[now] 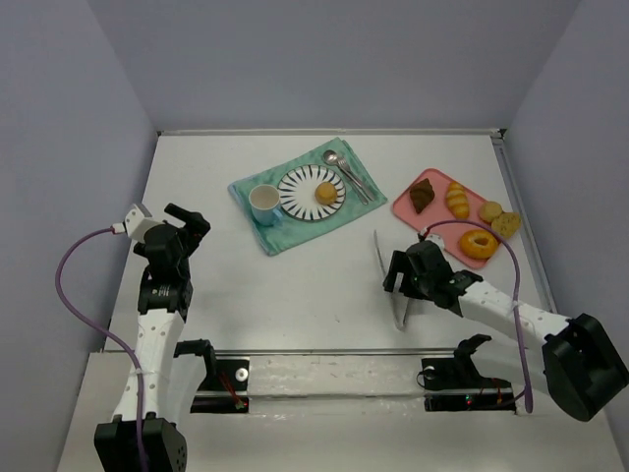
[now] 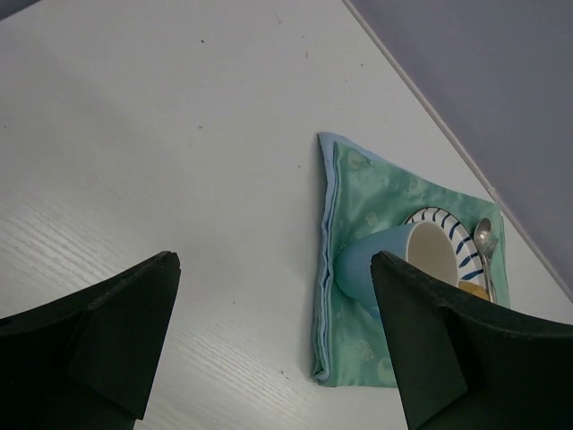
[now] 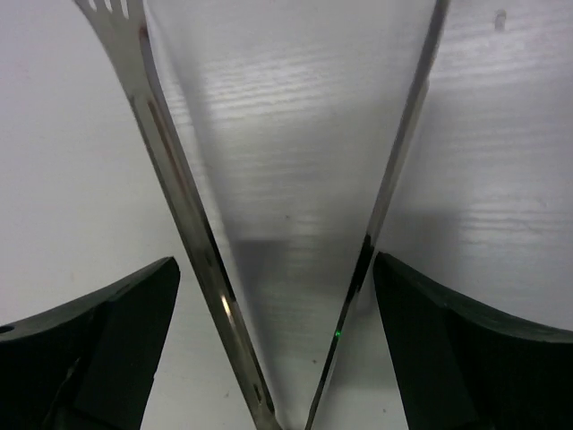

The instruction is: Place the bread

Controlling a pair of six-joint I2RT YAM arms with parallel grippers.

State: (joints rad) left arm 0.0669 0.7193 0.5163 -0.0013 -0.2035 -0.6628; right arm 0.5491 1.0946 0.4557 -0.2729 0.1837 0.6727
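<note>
The bread (image 1: 325,194), a small round golden-orange bun, sits on the striped plate (image 1: 298,189) on the teal cloth (image 1: 295,232). A sliver of it shows in the left wrist view (image 2: 476,291) behind my right finger. My right gripper (image 1: 403,276) is open low over metal tongs (image 1: 379,252) lying on the table. In the right wrist view the tongs' two arms (image 3: 179,197) spread between my open fingers (image 3: 277,349). My left gripper (image 1: 192,224) is open and empty above bare table left of the cloth (image 2: 273,340).
A blue cup (image 1: 263,202) stands on the cloth beside the plate, and also shows in the left wrist view (image 2: 421,260). A spoon (image 1: 334,160) lies by the plate. A pink tray (image 1: 405,210) at the right holds a dark pastry, a croissant (image 1: 457,200), cookies (image 1: 491,210) and a ring donut (image 1: 479,243).
</note>
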